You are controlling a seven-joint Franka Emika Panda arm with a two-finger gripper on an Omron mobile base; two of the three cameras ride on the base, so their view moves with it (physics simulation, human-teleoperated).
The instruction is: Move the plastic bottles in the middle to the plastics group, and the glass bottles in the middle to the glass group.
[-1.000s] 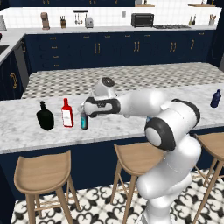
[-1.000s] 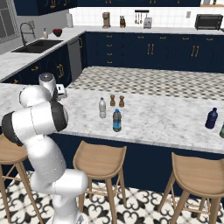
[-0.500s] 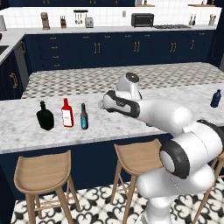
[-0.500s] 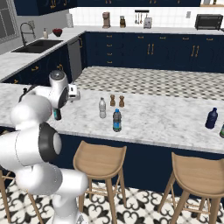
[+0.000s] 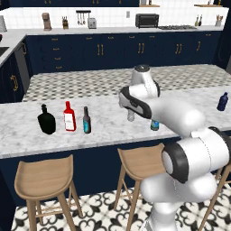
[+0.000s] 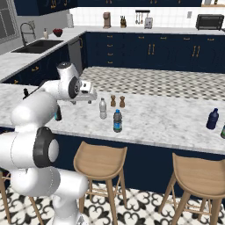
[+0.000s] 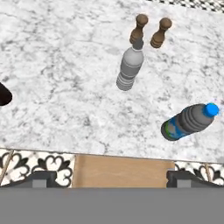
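My gripper (image 7: 112, 178) hangs open and empty above the front edge of the marble counter (image 7: 57, 65), left of the two plastic bottles. The clear greyish bottle (image 7: 130, 68) stands just ahead of it, and the blue-label bottle (image 7: 188, 121) is off to the right. In the right base view the gripper (image 6: 86, 100) is just left of the clear bottle (image 6: 103, 108) and the blue-label bottle (image 6: 117, 121). The slim glass bottle (image 5: 86, 121) stands beside the red bottle (image 5: 69, 117) and the squat black bottle (image 5: 46, 121). The navy bottle (image 5: 222, 101) stands far right.
Two brown shakers (image 7: 148, 30) stand just behind the clear bottle. Wooden stools (image 5: 137, 162) line the counter's front, and one seat (image 7: 122, 170) lies directly under the hand. Bare marble stretches between the middle bottles and the navy bottle (image 6: 212, 118).
The arm has drawn away from the slim glass bottle, leaving it upright by the red bottle, and has swung right to the middle of the counter.
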